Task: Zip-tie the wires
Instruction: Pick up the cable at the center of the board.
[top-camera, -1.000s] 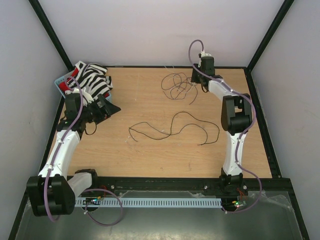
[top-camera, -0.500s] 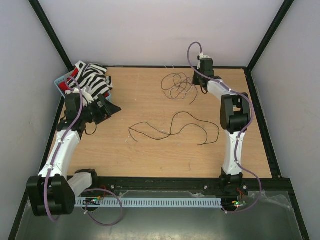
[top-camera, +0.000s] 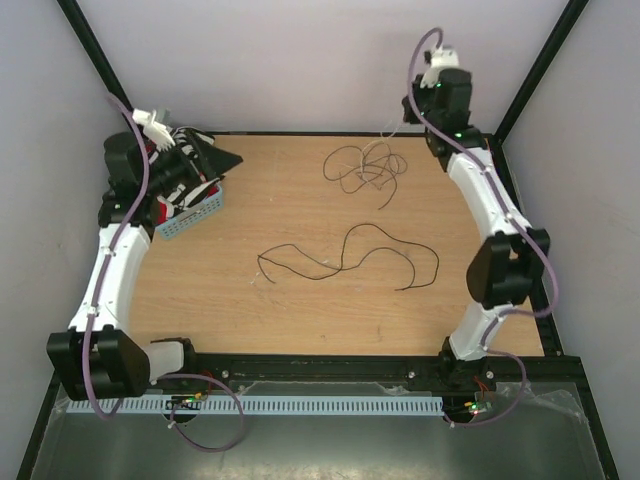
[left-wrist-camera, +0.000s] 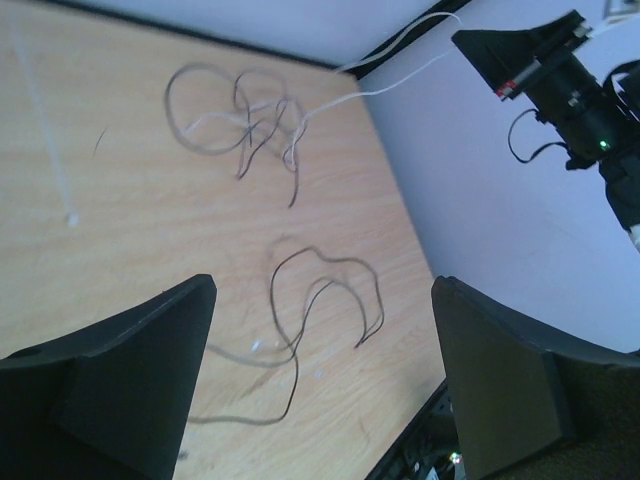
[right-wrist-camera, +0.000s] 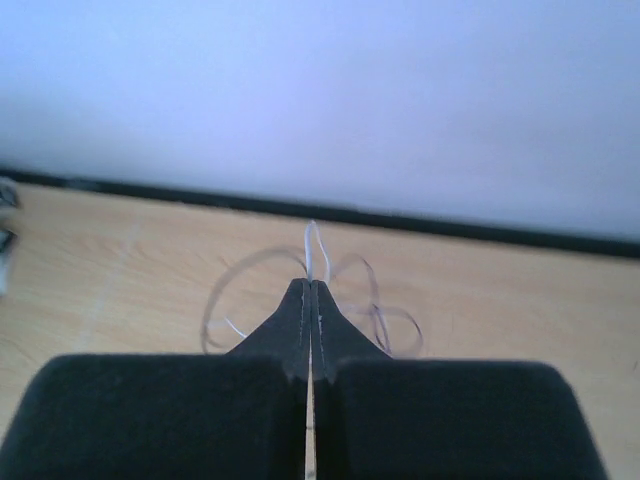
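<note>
The wires (top-camera: 364, 172) lie on the table (top-camera: 250, 320) in two lots: a loose tangle of dark and pale loops near the far edge, right of centre, and a long strand (top-camera: 345, 245) that winds alone across the middle, well apart from the tangle. The right gripper (right-wrist-camera: 312, 290) is raised at the far right corner, above the table edge and close to the back wall (top-camera: 300, 60). Its jaws are pressed fully together, and a pale strand (right-wrist-camera: 316, 245) is pinched between them (it shows as a thin light line in the seam and loops out past the tips). In the left wrist view, thin pale lines rise from the tangle toward that gripper, clear of the table. None of the dark strands are caught; they still lie on the table. The left gripper (left-wrist-camera: 322, 290) hangs at the far left, over a blue basket (top-camera: 195, 212) that sits at the table's left edge. Its jaws stand wide apart with nothing between them, and it points across the table toward the wires, well apart from both lots.
</note>
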